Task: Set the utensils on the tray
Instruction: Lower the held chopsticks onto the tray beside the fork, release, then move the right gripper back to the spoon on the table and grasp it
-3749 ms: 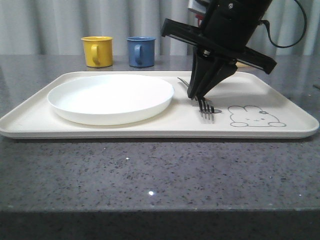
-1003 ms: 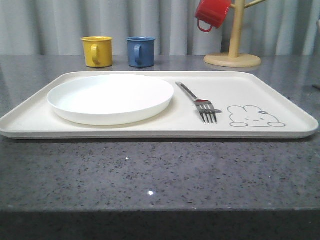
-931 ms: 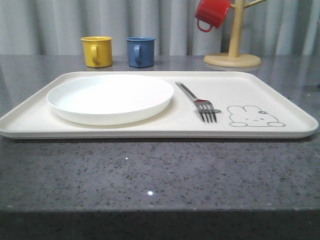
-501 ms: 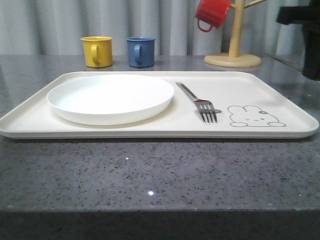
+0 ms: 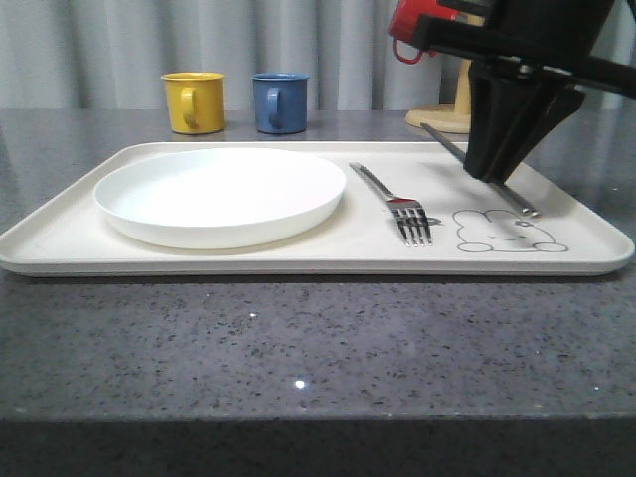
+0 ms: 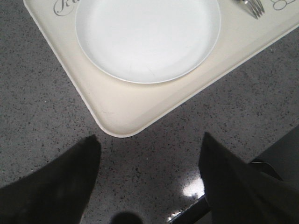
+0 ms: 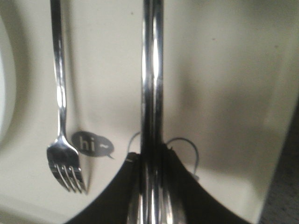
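Observation:
The cream tray [image 5: 298, 264] lies across the dark table. A silver fork [image 5: 398, 205] rests on it beside the white plate [image 5: 219, 194], tines toward the front. My right gripper [image 5: 489, 177] hangs over the tray's right part, shut on a pair of silver chopsticks [image 5: 518, 202] that slant down over the bunny drawing. In the right wrist view the chopsticks [image 7: 152, 70] run straight out from the shut gripper [image 7: 152, 156], with the fork [image 7: 58, 93] beside them near the "hi" bubble. My left gripper [image 6: 150, 140] is open above bare table, just off a tray corner [image 6: 126, 112].
A yellow mug [image 5: 194, 101] and a blue mug [image 5: 279, 101] stand behind the tray. A red mug [image 5: 407, 25] hangs on a wooden mug tree whose base [image 5: 437, 119] sits at the back right. The plate [image 6: 147, 37] covers the tray's left half.
The right arm let go of the fork and left the view. It has now come back from the right over the tray with the chopsticks. Fork and plate have not moved.

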Robot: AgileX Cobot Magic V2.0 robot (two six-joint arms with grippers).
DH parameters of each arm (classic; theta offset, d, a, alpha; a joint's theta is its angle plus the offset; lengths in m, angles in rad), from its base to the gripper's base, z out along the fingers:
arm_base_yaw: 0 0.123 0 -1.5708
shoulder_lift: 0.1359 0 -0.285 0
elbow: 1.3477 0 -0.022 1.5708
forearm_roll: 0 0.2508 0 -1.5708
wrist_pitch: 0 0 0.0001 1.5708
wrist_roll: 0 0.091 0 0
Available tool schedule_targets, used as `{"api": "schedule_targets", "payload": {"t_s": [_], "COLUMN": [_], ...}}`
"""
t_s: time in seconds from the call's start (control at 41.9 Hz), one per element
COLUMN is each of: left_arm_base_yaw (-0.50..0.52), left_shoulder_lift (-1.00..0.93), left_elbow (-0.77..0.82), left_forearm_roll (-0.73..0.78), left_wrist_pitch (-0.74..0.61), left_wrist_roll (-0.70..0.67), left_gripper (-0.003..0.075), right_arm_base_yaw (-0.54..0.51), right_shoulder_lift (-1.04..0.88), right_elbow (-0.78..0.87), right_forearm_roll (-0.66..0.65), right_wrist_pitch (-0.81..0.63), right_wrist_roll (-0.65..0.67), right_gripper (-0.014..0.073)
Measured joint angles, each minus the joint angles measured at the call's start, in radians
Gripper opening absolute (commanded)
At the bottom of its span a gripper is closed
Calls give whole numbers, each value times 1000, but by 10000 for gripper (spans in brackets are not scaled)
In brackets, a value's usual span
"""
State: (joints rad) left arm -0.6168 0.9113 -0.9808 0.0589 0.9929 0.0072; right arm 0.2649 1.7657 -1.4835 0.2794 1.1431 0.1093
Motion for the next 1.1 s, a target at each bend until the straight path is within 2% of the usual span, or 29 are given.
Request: {"api": "schedule_targets", "payload": {"t_s": [0.167,0.358,0.406,0.669,0.86,1.003,1.099], "left_arm_base_yaw": [0,0,0,0,0,0,0], "left_shoulder_lift": [0,0,0,0,0,0,0], "left_elbow": [0,0,0,0,0,0,0], "left_forearm_roll": [0,0,0,0,0,0,0], "left_wrist_pitch": [0,0,0,0,0,0,0], "left_wrist_roll": [0,0,0,0,0,0,0], "left_gripper": [442,442,442,442,442,442,442], "right_arm_base_yaw": [0,0,0,4,-6,-81,-170], "right_shoulder_lift": [51,67,67,30,-78,-156,-185], "right_elbow": [0,0,0,-2,-2,-2,-2], "right_forearm_roll": [55,68,71,64,-79,-187,-222], "right_wrist_pitch": [-33,-37,-37,-62,0,72,83], "right_wrist_roll": [4,6,6,-71,-120,-125,-131], "right_gripper": [32,237,261,260,254,254,254]}}
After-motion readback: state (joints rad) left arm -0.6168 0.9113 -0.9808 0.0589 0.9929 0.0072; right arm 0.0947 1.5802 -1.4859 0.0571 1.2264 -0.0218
